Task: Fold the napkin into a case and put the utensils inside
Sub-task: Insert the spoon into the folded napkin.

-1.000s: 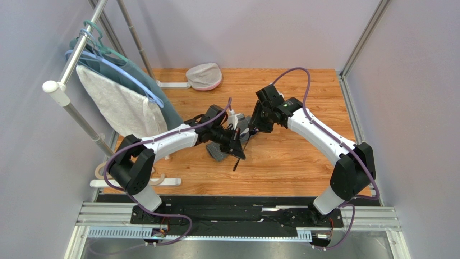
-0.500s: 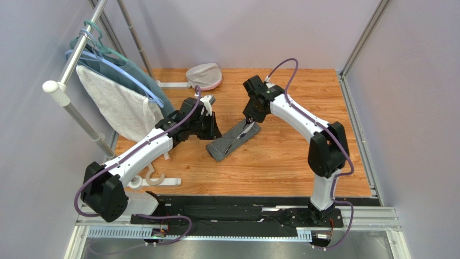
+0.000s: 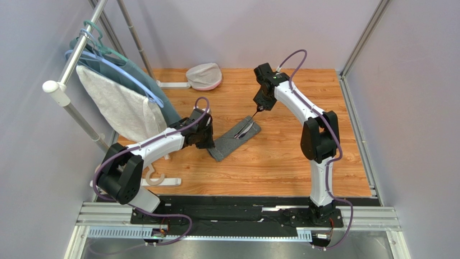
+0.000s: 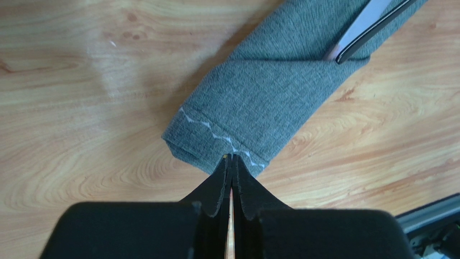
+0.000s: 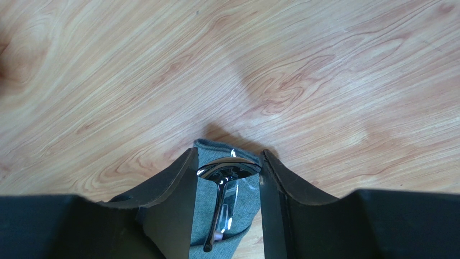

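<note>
Nothing fancy around the edges here. Plain wooden tabletop (image 3: 281, 162) inside grey walls. On the left there's a metal clothes rack (image 3: 75, 54) with a white textured towel (image 3: 121, 108) hanging over a teal-blue garment (image 3: 171, 110), plus a light blue hanger (image 3: 127, 75). A pale, roundish cloth cap thing (image 3: 204, 75) sits at the far edge. A tan wooden hanger (image 3: 154, 178) lies near-left by the rack's white foot.

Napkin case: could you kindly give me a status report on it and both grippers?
Left gripper shut at the stitched end of the case. Right gripper straddling the spoon bowl, grip unclear. Spoon not tucked in yet; nothing obstructing.
</note>
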Robot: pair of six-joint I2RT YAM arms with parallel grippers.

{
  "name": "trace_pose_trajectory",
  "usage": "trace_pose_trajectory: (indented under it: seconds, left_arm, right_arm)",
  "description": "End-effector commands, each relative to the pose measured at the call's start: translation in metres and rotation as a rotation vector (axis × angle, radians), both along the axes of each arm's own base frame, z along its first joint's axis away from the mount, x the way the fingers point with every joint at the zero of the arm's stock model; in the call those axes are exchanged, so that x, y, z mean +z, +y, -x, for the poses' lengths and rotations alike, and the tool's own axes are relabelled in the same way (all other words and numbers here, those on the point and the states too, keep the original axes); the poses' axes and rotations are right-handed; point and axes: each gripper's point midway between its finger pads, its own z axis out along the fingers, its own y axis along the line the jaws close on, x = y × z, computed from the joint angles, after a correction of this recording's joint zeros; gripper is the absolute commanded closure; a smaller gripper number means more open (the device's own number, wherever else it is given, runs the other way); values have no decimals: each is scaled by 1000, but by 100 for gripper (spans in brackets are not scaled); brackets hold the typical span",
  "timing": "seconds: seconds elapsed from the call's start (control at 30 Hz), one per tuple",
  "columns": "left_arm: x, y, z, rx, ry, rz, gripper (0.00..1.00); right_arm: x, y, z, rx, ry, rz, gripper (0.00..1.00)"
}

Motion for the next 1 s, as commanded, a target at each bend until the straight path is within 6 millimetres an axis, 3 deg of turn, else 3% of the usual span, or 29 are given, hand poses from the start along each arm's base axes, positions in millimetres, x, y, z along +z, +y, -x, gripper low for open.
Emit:
trace_pose_trajectory:
  seconds: [0.0, 0.43, 0.97]
  left_arm:
    - [0, 0, -19, 43, -55, -5, 96]
    - [-30, 15, -14, 81, -23, -77, 97]
    - [-31, 12, -12, 73, -23, -52, 99]
  right_arm:
    - [5, -3, -12, -4, -27, 26, 100]
    - [-12, 11, -17, -24, 14, -36, 100]
    - [-25, 70, 26, 22, 113, -105, 100]
